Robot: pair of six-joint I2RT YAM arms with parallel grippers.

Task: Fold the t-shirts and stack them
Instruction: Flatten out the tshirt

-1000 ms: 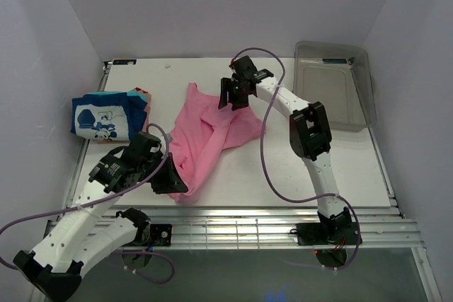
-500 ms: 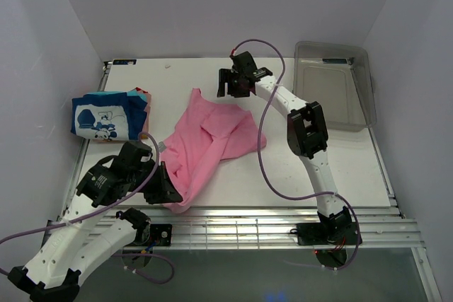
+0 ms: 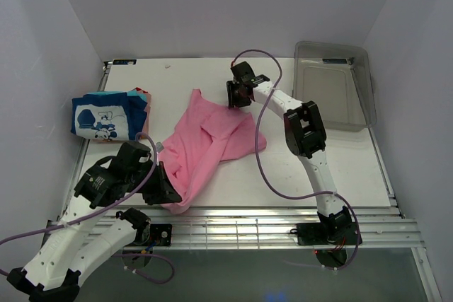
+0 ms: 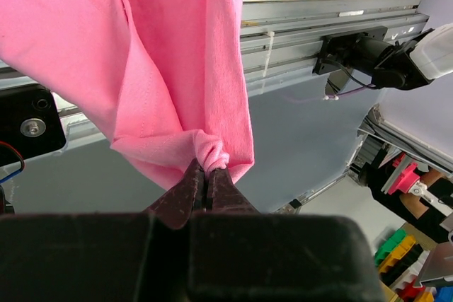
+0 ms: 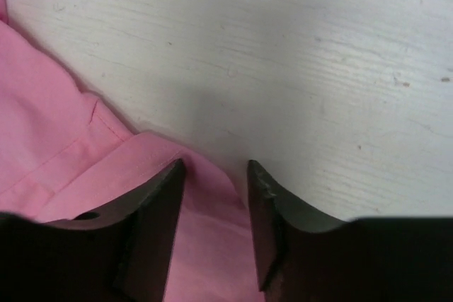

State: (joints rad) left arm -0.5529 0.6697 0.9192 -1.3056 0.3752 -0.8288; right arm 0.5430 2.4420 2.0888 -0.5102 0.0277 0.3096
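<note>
Left claw point(image 4: 207, 177) pinches the pink t-shirt point(image 3: 209, 139) (a bunched hem); right claw point(image 5: 214, 182) gapes apart, straddling its edge on the desk point(image 5: 318, 61).

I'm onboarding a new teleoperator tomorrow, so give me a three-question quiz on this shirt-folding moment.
1. True or false: the left tool is shut on a pinch of the pink t-shirt.
2. The right tool is: A) shut on cloth; B) open over the pink t-shirt's far edge; C) out of view.
3. Fill in: the folded stack has a top tee that is ____ with a white print.
Key: 1 true; 2 B; 3 blue.
</note>
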